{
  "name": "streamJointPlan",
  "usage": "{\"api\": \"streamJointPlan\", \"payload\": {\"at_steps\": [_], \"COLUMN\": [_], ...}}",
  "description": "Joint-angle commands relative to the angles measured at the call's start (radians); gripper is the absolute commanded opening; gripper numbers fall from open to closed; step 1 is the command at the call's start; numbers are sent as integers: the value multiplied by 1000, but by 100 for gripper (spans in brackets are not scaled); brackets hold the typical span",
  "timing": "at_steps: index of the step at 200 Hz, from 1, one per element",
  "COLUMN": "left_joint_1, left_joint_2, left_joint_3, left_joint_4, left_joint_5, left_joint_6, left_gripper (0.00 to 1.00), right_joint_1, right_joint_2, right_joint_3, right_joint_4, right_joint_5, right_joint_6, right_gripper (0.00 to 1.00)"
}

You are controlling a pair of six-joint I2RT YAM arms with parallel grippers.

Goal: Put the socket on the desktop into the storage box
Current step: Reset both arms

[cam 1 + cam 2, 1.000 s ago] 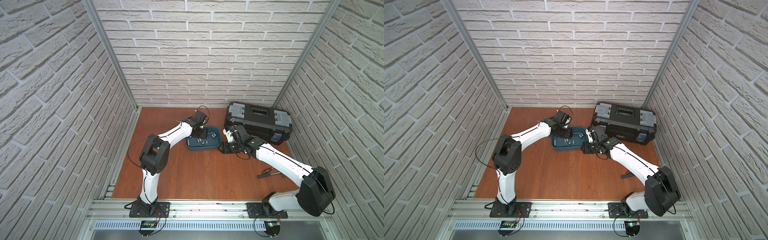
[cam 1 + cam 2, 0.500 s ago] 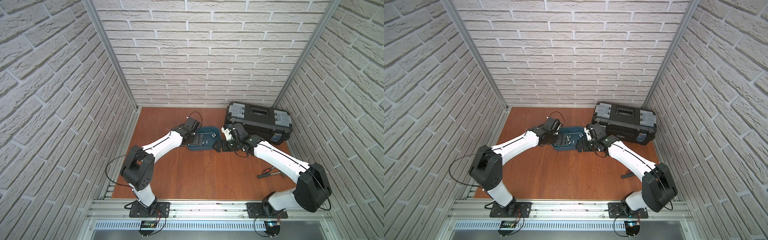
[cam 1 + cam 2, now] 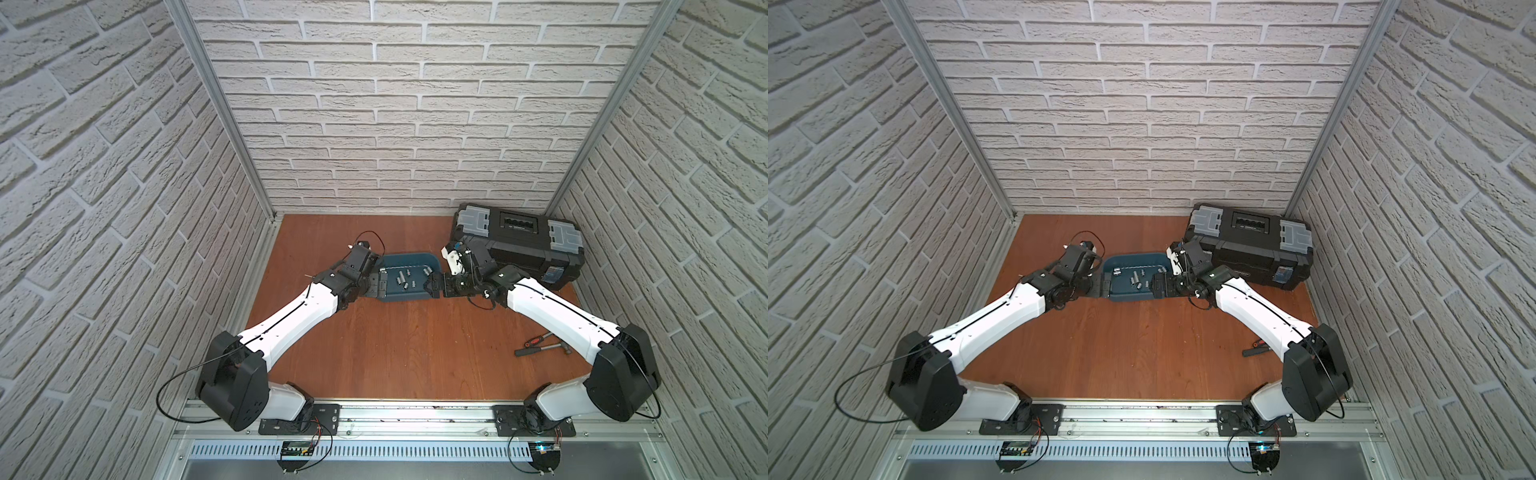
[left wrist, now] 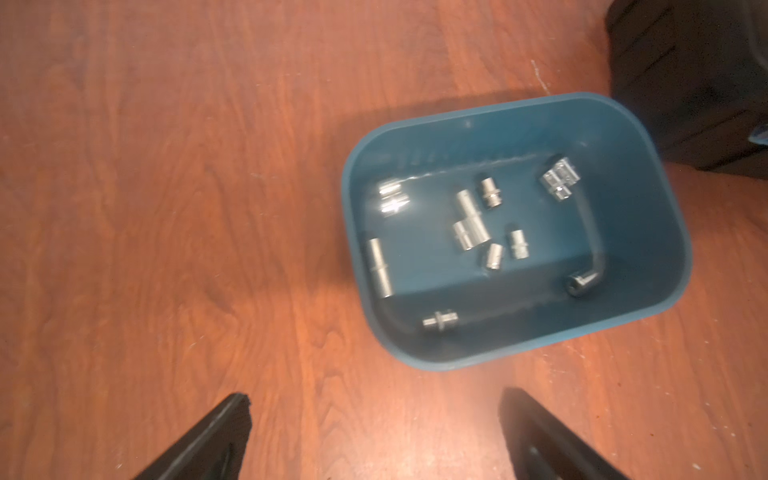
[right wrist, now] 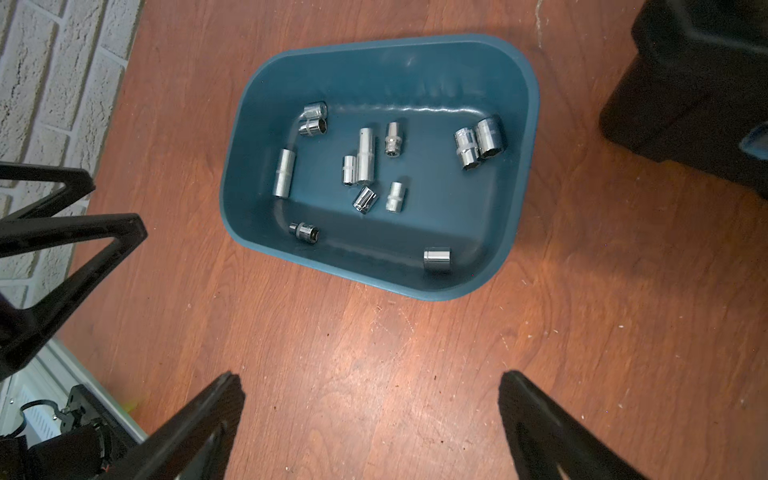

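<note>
Inside the storage box [image 3: 411, 256] lie all visible sockets [image 3: 402, 278]; left gripper [image 3: 377, 284] at its nine o'clock and right gripper [image 3: 432, 286] at three gape wide, empty; best lift both straight up, not nudging the box.

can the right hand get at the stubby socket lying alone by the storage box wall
Probably yes. The right hand is open and just outside the lidless storage box, and the stubby socket lies apart from the other sockets, though close against the wall, which may crowd one finger.
</note>
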Motion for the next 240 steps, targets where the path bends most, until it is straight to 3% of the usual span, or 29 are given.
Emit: {"api": "streamJointPlan", "payload": {"at_steps": [1,38,51,93,133,153,204,240], "left_joint_1": [20,97,111,147,222,300,490,566], "left_joint_2": [-57,-106,-117,-215,-263,-303,-393,-242], "left_joint_3": [-41,-90,-100,-225,-356,-432,-642,-700], "left_joint_4": [20,-6,-15,164,334,406,652,961], "left_joint_5": [-59,-138,-217,-364,-427,-415,-288,-232], "left_joint_6": [2,4,28,172,283,294,318,350], "left_gripper": [98,98,98,98,98,98,98,98], "right_joint_1": [-4,-6,-7,-15,-21,-53,-207,-271], "right_joint_2": [7,-27,-42,-117,-189,-225,-334,-320], "right_joint_3": [46,53,53,-4,-213,-302,-550,-723], "right_joint_4": [-9,-14,-12,39,307,414,660,969], "right_joint_5": [70,227,276,436,822,920,877,816], "right_joint_6": [-22,-49,-61,-103,-263,-311,-262,-319], "right_gripper": [100,100,100,99,99,99,98,99]}}
